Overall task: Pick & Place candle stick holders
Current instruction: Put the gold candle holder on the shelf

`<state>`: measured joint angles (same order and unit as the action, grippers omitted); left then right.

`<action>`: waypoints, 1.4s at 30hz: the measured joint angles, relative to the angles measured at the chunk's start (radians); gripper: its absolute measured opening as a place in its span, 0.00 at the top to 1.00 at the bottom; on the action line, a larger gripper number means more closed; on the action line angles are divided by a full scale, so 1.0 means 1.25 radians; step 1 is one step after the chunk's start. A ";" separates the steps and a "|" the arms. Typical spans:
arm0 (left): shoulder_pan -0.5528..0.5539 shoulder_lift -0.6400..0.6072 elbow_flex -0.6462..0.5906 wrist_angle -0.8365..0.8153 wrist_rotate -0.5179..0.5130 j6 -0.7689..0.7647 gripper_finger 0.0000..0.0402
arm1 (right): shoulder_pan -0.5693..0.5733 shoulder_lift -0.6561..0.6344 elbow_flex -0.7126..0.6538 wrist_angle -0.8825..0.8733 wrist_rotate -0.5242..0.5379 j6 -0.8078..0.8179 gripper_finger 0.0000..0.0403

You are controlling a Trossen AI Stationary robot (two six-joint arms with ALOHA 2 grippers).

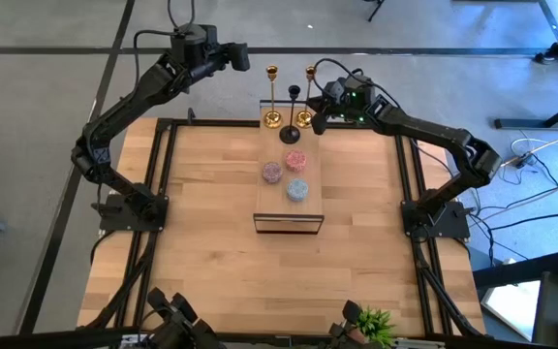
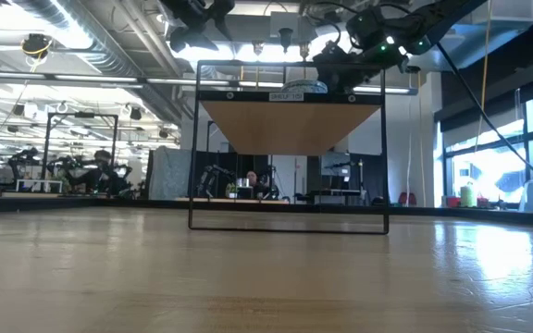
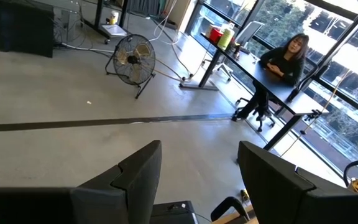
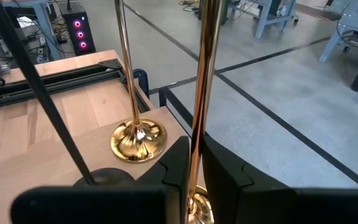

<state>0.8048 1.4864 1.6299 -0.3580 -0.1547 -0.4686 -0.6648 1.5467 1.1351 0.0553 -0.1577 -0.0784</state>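
Three candle stick holders stand close together at the far end of a raised wooden stand top (image 1: 279,199): a gold one (image 1: 271,97) on the left, a black one (image 1: 293,114) nearer, and a gold one (image 1: 308,92) on the right. My right gripper (image 4: 194,149) is shut on the right gold holder. In the right wrist view the other gold holder's round base (image 4: 138,138) and the black holder's base (image 4: 104,177) rest on the wood. My left gripper (image 1: 250,60) hangs open and holding nothing, beyond the table's far edge, left of the holders. My right gripper pinches the right gold holder's thin stem (image 4: 197,106) between its two fingers, low on the stem, a little above the flared base (image 4: 197,208). The fingers come nearly level from the table's right side and lie across the upright stem. Whether the base stands on the wood I cannot tell.
Three small round glittery pots, two pink (image 1: 272,172) and one blue (image 1: 297,190), sit on the stand top nearer than the holders. The stand's black frame (image 2: 290,222) rises from the table's middle. A green plant (image 1: 371,322) is at the near edge. A person (image 3: 284,59) sits far off.
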 joint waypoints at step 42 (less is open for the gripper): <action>0.000 0.000 0.000 0.000 0.000 0.000 0.48 | 0.024 -0.002 0.001 -0.035 0.030 0.009 0.93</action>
<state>0.8047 1.4864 1.6299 -0.3576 -0.1547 -0.4684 -0.6346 1.5444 1.1362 0.0112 -0.1205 -0.0677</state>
